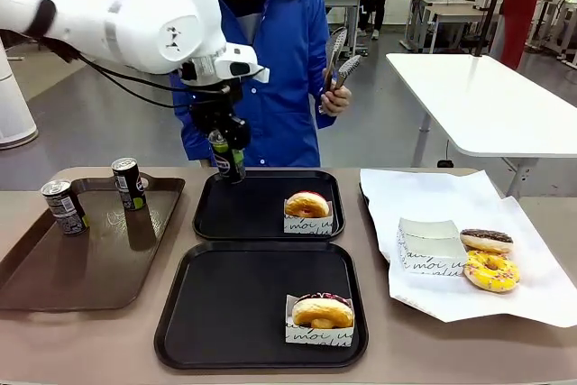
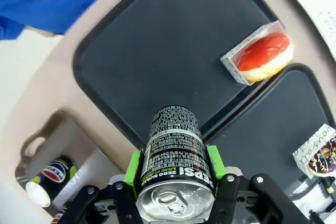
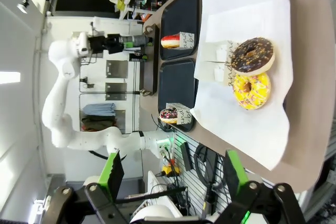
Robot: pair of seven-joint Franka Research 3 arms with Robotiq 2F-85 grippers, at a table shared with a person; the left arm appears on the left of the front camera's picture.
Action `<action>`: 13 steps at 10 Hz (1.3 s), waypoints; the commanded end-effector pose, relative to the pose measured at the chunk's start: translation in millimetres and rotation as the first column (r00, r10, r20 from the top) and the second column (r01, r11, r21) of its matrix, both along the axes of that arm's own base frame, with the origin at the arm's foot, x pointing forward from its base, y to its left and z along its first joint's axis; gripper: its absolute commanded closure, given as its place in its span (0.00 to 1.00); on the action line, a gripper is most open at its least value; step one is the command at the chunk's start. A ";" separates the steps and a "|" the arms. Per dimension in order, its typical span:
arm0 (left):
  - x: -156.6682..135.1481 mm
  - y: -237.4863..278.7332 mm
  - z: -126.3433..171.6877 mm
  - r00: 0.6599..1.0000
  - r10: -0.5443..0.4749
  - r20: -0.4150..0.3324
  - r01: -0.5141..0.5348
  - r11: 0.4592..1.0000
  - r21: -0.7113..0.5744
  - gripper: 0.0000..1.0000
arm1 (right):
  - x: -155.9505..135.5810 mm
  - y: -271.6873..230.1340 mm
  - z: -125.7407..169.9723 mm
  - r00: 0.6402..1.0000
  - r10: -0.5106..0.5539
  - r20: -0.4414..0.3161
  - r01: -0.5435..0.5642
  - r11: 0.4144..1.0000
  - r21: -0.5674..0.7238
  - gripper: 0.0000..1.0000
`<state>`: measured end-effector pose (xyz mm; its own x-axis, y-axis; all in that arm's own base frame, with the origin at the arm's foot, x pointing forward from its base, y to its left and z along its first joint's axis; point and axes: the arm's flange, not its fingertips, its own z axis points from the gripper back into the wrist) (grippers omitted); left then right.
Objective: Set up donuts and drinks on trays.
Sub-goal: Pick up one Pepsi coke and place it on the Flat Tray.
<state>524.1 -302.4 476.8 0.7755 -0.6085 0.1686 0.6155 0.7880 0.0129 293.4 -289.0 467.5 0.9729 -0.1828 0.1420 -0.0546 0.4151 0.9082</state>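
My left gripper [image 1: 225, 146] is shut on a dark Pepsi can [image 1: 227, 161], held upright over the back left corner of the far black tray [image 1: 257, 214]. In the left wrist view the can [image 2: 173, 150] sits between the green pads [image 2: 134, 167] above that tray [image 2: 157, 51]. A pink-iced donut in a paper sleeve [image 1: 307, 206] lies on the far tray. A chocolate-iced donut in a sleeve [image 1: 323, 311] lies on the near black tray [image 1: 234, 313]. My right gripper [image 3: 173, 174] stands open with nothing between its fingers, off the table's right end.
A brown tray [image 1: 54, 268] at the left holds two more cans [image 1: 63, 206] [image 1: 129, 183]. On white paper [image 1: 532, 304] at the right lie a chocolate donut [image 1: 486, 240], a yellow donut [image 1: 491, 270] and an empty sleeve [image 1: 431, 245]. A person in blue holds tongs [image 1: 340, 65] behind the table.
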 end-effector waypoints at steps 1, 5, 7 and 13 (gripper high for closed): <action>7.7 -3.1 2.0 0.993 0.050 -0.106 -0.050 0.999 -0.003 0.42 | 0.6 -0.1 -0.3 1.000 -0.002 0.006 0.002 1.000 0.003 0.00; 12.9 0.6 -49.1 0.981 0.091 -0.174 -0.082 0.995 0.056 0.42 | 0.6 -0.1 -0.3 1.000 -0.002 0.006 0.002 1.000 0.003 0.00; 11.4 -4.1 -66.9 0.986 0.079 -0.144 -0.067 0.994 0.089 0.42 | 0.6 -0.1 -0.3 1.000 -0.002 0.006 0.002 1.000 0.003 0.00; 4.5 -4.9 -94.5 0.992 0.055 -0.114 -0.035 0.985 0.170 0.14 | 0.6 -0.1 -0.3 1.000 -0.002 0.006 0.002 1.000 0.003 0.00</action>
